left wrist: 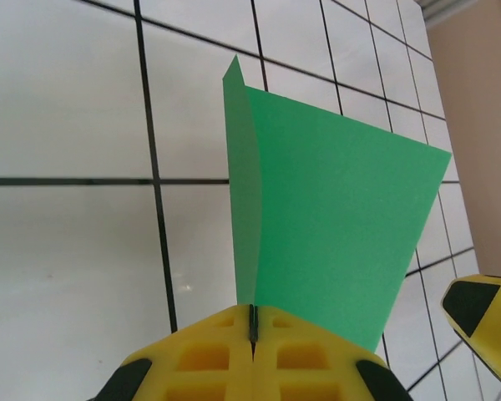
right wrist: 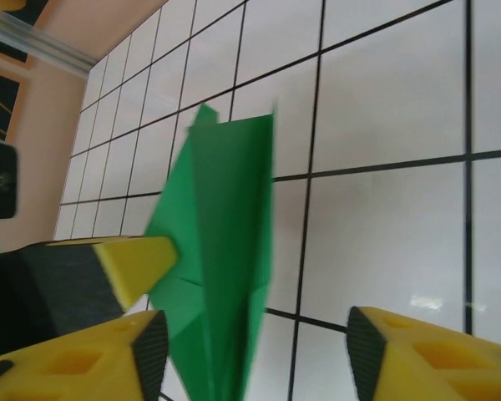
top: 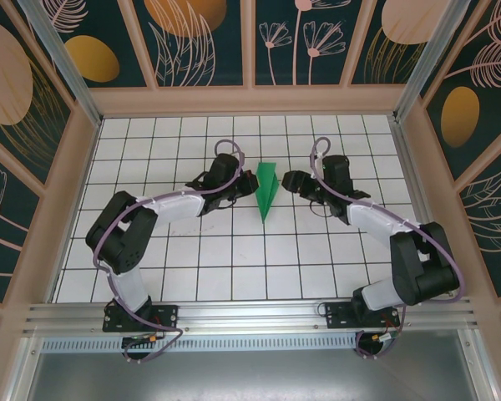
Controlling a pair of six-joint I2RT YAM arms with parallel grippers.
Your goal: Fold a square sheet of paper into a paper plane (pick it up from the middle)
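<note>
Three walls (top: 200, 42) of dark teal panels, painted with peach and gold leaves and flowers and framed in pale wood, close in a white table (top: 192, 267) ruled in black squares. A metal rail (top: 250, 316) runs along its near edge, where both arms are bolted.

Near the table's middle the green plane (top: 266, 190) sits between the two claws, its sharp tip pointing toward the rail. The left claw (top: 238, 188) is closed tight: its wrist view shows the yellow pads of the left claw (left wrist: 252, 322) pressed together with a folded edge of the plane (left wrist: 334, 225) nipped in the seam.

The right claw (top: 288, 181) stands partly open just beside the plane on the other side. Its wrist view shows the jaws of the right claw (right wrist: 255, 334) apart, with the plane (right wrist: 221, 225) lying between them, nearer the left pad. Whether that pad touches the paper cannot be told.
</note>
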